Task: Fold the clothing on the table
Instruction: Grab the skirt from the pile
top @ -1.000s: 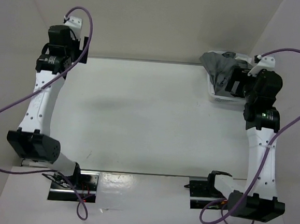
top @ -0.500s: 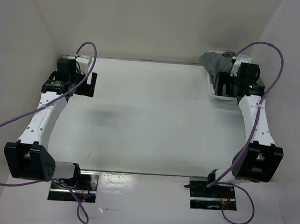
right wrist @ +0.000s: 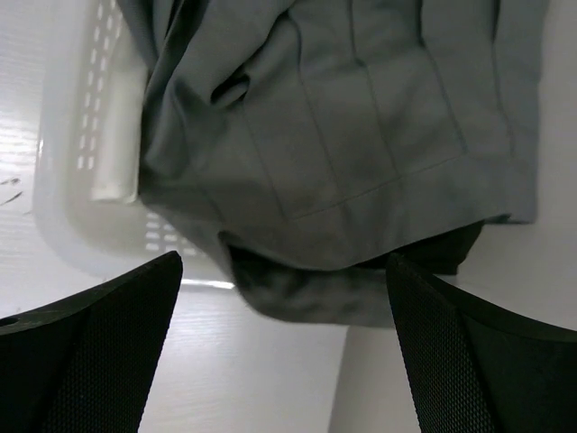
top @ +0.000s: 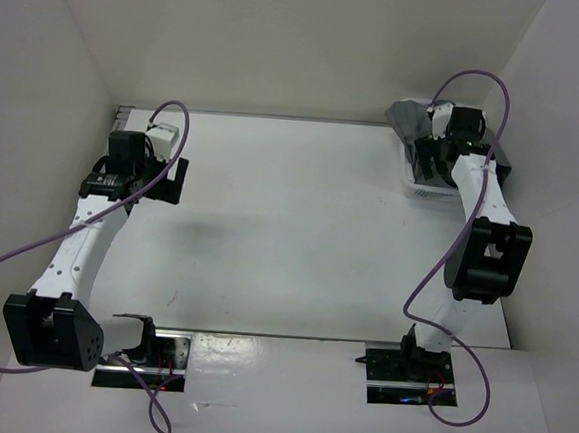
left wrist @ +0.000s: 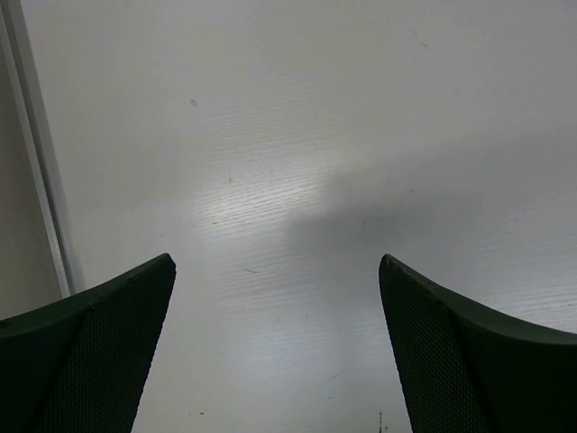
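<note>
— At the far right corner of the table (top: pixel 288 236), what have I got?

— Your clothing (right wrist: pixel 361 135), the grey pleated skirt. It sits bunched in the white mesh basket (right wrist: pixel 86 135) and spills over the rim. None of it lies on the open table yet.

— And my hands?

— Your right hand (right wrist: pixel 284 262) hangs just above the skirt with its jaws spread wide, holding nothing. The fabric lies mostly beyond the fingertips in the wrist view, and I see no contact. Your left hand (left wrist: pixel 275 266) is over bare table near the far left side. It is just as wide and empty, and well apart from the skirt.

— So how far along am I?

— At the very start, by my reckoning. Nothing is folded or even laid out. You have yet to grasp the skirt, lift it clear of the basket, spread it flat on the table and make the folds.

— Anything to watch?

— A dark patch (right wrist: pixel 442 257) shows under the skirt's edge, and I can't tell what it is. Take only the grey fabric. It looks thin, so I'd expect it to drape and slip.
</note>
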